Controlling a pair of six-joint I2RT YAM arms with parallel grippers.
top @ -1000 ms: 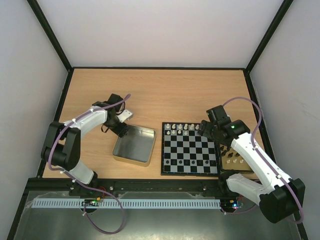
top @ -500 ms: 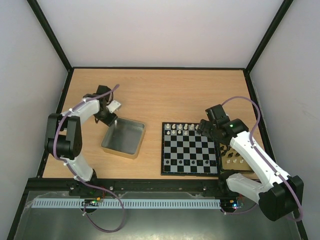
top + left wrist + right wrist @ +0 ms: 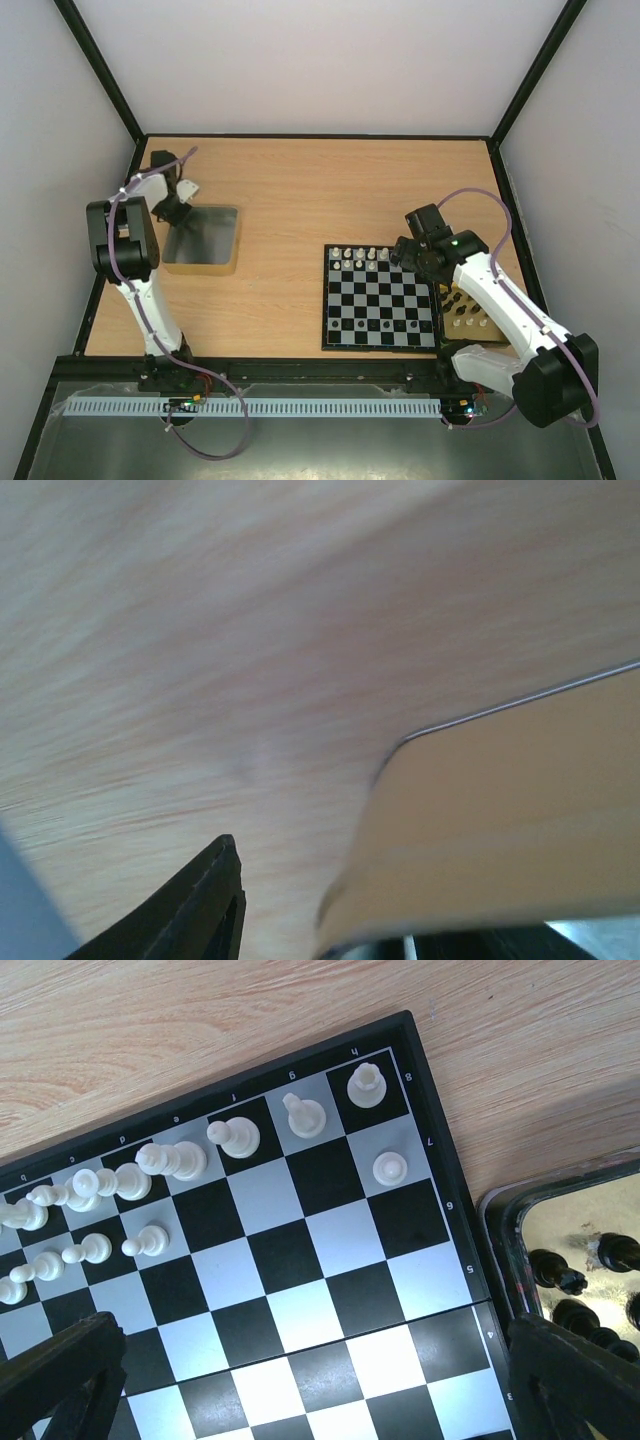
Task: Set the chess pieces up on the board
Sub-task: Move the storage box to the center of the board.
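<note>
The board [image 3: 378,346] lies right of centre, with white chess pieces [image 3: 360,257] along its far two rows. My right gripper [image 3: 405,256] hovers over the board's far right corner, open and empty. In the right wrist view the gripper [image 3: 310,1332] straddles bare squares, and the white pieces [image 3: 160,1160] stand beyond it. My left gripper [image 3: 172,208] is at the table's far left, on the corner of a gold-walled metal tin [image 3: 202,240]. In the left wrist view, one finger [image 3: 205,905] stands apart from the blurred tin wall [image 3: 500,820]; the other finger is hidden behind it.
A second shiny tin [image 3: 466,312] sits against the board's right edge. It holds loose black pieces [image 3: 560,1275] and some pale ones. A few dark pieces [image 3: 387,325] stand near the board's front. Black frame posts and white walls ring the wooden table [image 3: 320,190].
My left arm has swung far left and back, and the metal tin slid with it from beside the board to the table's left edge. The right gripper shifted only slightly.
</note>
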